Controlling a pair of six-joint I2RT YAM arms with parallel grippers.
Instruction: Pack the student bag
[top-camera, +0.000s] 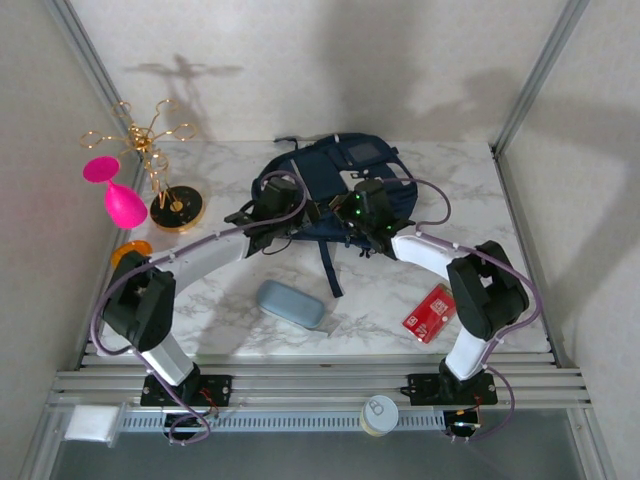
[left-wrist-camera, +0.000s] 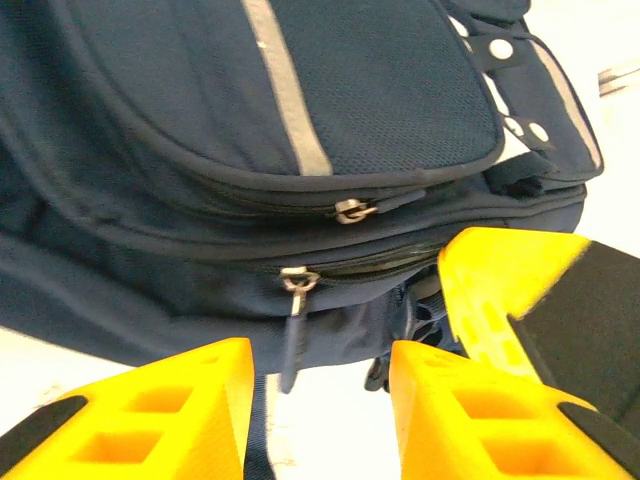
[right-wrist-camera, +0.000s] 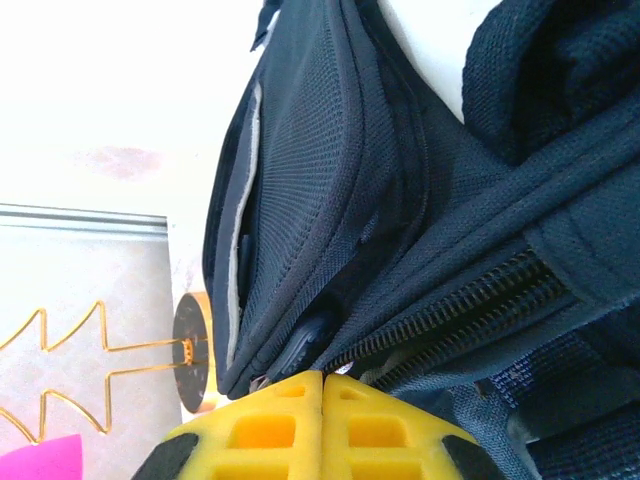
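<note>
The student bag (top-camera: 322, 165) is found just ahead of the parted left hand (left-wrist-camera: 320, 400), its zip pull (left-wrist-camera: 297, 283) aligned with the gap, while the right hand (right-wrist-camera: 322, 385) is closed together against the same zip line.

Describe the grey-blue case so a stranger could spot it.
Find the navy student bag at the back of the marble table. Toward the near edge, left of its strap, lies the grey-blue case. Unlike the flat red packet, it is a rounded oblong.
</note>
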